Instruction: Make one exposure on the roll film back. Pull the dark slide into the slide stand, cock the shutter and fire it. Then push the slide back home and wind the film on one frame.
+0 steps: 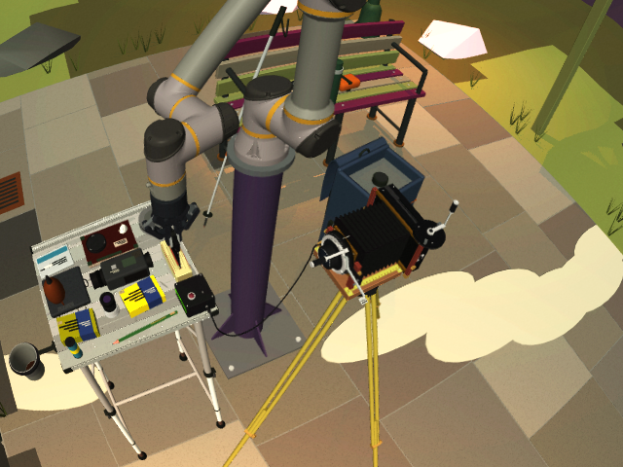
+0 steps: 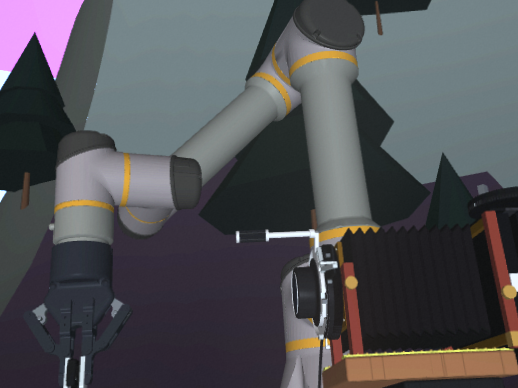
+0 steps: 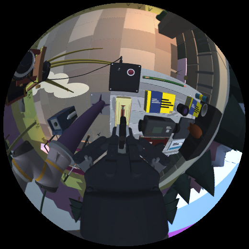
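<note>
On the small work table at the left, a pale yellow slide stand (image 1: 177, 261) sits near the right edge. My gripper (image 1: 173, 245) hangs straight over it, closed on the dark slide (image 3: 122, 130), a thin dark blade that runs from between my fingers down into the stand (image 3: 123, 109). The bellows camera (image 1: 375, 236) stands on its yellow tripod to the right, well away from me. Its white wind crank (image 1: 443, 221) sticks out at the back and its shutter lever (image 2: 275, 235) at the lens. A black release box (image 1: 195, 295) with a red button lies just in front of the stand.
Close beside the stand lie a dark meter (image 1: 123, 266), yellow film boxes (image 1: 142, 295), a lens (image 1: 107, 300) and a green pencil (image 1: 146, 327). The purple robot pedestal (image 1: 254, 251) rises right of the table. A blue case (image 1: 375, 173) and a bench (image 1: 327, 70) stand behind the camera.
</note>
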Available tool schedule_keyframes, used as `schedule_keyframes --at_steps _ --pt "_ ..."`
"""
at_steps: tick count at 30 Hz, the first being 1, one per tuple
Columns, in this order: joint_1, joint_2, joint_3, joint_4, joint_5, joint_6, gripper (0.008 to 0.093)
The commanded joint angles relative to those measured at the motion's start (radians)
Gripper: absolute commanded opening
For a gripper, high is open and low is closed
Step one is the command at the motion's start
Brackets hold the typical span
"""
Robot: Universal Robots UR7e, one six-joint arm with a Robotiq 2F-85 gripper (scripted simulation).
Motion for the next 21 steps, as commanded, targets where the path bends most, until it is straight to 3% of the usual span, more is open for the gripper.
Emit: schedule_keyframes --at_steps 1,11,21 --pt "0.0 0.0 0.0 -0.001 0.0 0.0 0.018" --pt "0.0 0.0 0.0 0.0 0.0 0.0 0.038" --pt "0.0 0.0 0.0 -0.001 0.0 0.0 0.038"
